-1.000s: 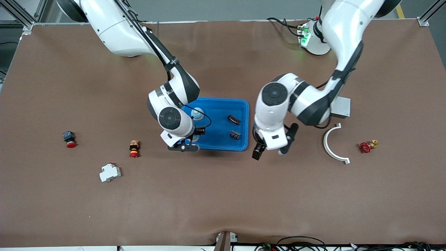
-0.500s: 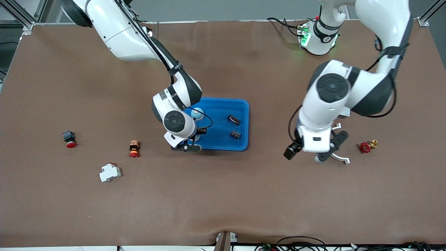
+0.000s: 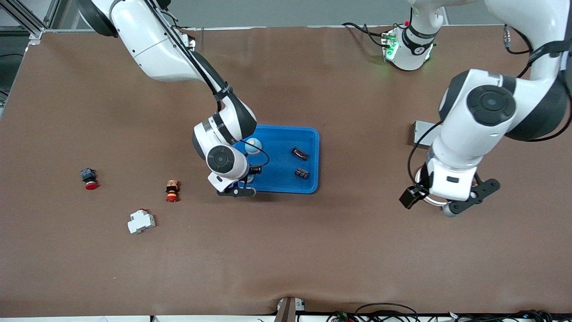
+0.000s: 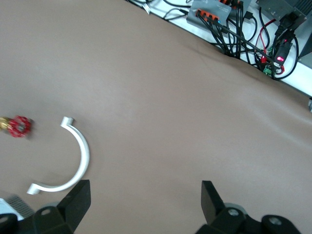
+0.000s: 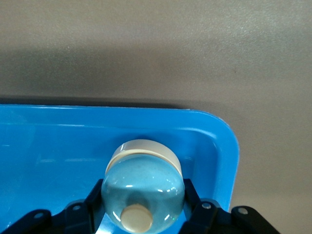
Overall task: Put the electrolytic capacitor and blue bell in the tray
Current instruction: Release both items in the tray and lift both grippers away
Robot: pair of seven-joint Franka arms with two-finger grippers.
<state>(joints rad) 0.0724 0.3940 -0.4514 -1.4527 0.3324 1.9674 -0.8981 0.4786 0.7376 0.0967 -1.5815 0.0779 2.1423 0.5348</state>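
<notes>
Blue tray (image 3: pixel 308 134) sits mid-frame in the front view on the brown table (image 3: pixel 286 259). Right gripper (image 3: pixel 243 181) is low over the tray corner nearest the front camera at the right arm's end, its fingers closed around the blue bell (image 5: pixel 143 192); in the right wrist view the bell fills the gap between the fingers (image 5: pixel 192 204), with its pale base toward the tray wall. A second blue domed piece with a pale top (image 3: pixel 253 146) rests in the tray, farther from the front camera than the gripper. Two small dark parts lie in the tray toward the left arm's end: one (image 3: pixel 300 154) farther from the front camera, one (image 3: pixel 302 172) nearer. Can't tell which, if any, is the capacitor. No readable writing on anything.

Left gripper (image 3: pixel 447 203) hangs over the table at center-right of the front view, above the white curved bracket (image 4: pixel 68 163), fingers spread wide and holding nothing. In the left wrist view the red valve handle (image 4: pixel 18 126) lies just beside one end of the bracket, apart from it. Grey metal box (image 3: pixel 422 133) sits farther from the front camera than the bracket, partly hidden by the left arm.

Lower left of the front view: red-capped button (image 3: pixel 88 177), orange and red button (image 3: pixel 172 189), white plastic block (image 3: pixel 140 222), all on the table, apart from each other and from the tray.
</notes>
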